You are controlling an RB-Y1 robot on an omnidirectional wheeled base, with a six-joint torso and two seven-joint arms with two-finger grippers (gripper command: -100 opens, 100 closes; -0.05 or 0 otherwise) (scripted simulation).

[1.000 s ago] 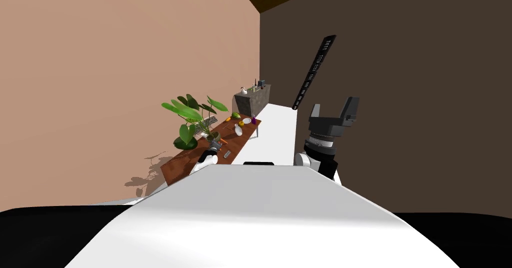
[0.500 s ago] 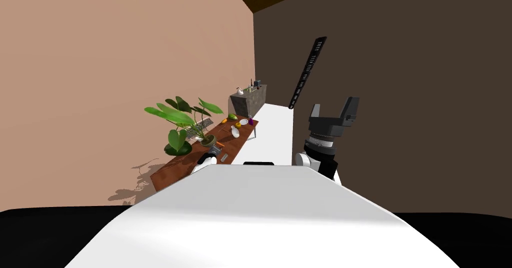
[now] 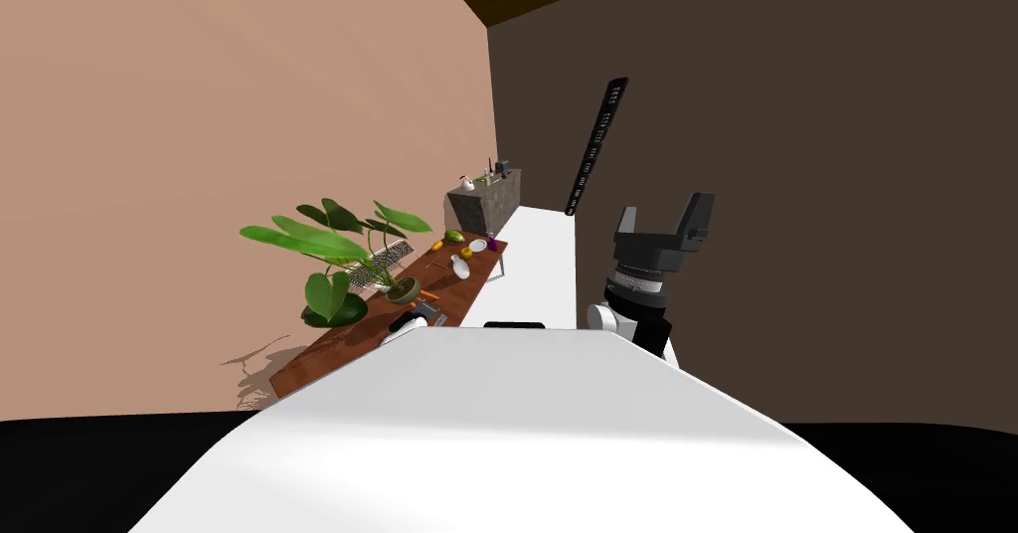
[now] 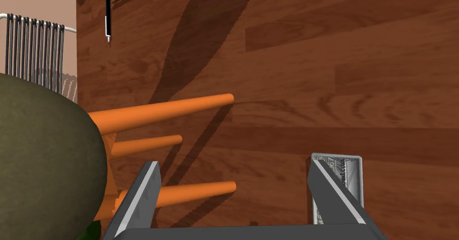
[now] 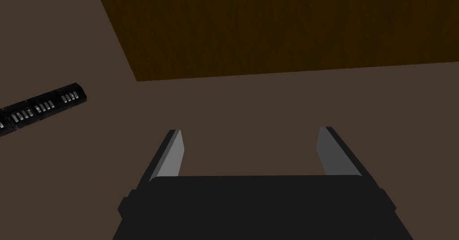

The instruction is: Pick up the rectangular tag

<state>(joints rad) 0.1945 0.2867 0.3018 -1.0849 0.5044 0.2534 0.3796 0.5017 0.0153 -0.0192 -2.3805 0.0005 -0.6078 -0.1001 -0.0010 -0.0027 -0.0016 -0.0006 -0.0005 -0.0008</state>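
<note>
We have swung, sliding the brown wood-grain table (image 4: 336,71) leftward in head view. Over it our left end effector (image 4: 233,161) hangs released—approach step; the small grey printed rectangular tag (image 4: 352,179) lies beside one finger, so we should sidestep to straddle it.

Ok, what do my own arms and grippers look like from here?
Left gripper: two thin grey blade-like fingers with lighter inner faces, on a dark grey box. Right gripper: the same grey blades on a black box. In the head view a ribbed grey wrist ring joins it to a white and black forearm. Both grippers look plain and unmarked.
</note>
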